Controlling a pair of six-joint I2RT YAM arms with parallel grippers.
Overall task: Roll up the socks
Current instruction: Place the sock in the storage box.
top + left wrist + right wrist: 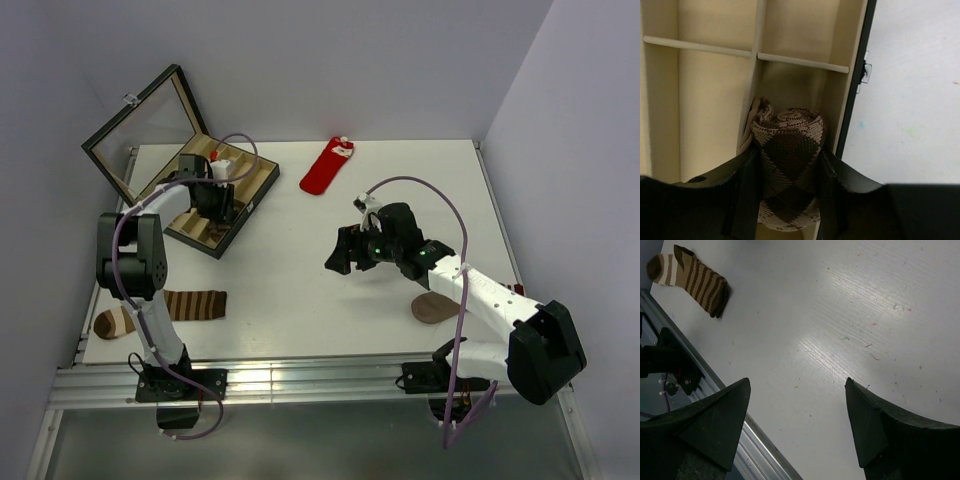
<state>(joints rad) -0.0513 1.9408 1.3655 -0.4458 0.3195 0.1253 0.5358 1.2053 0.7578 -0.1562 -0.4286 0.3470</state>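
A rolled tan-and-dark-brown argyle sock (789,160) sits between the fingers of my left gripper (788,187), which is shut on it inside a compartment of the divided box (715,100). In the top view the left gripper (213,203) is over the box (255,188). The red sock with a white cuff (326,165) lies flat at the back of the table. My right gripper (352,252) is open and empty above the table's middle; it also shows in the right wrist view (797,385) with bare table between its fingers.
The box's glass lid (145,130) stands open at the back left. A brown-and-cream striped sock (165,309) lies at the front left, also in the right wrist view (690,277). A plain tan-brown sock (435,307) lies under the right arm. A metal rail (300,380) runs along the near edge.
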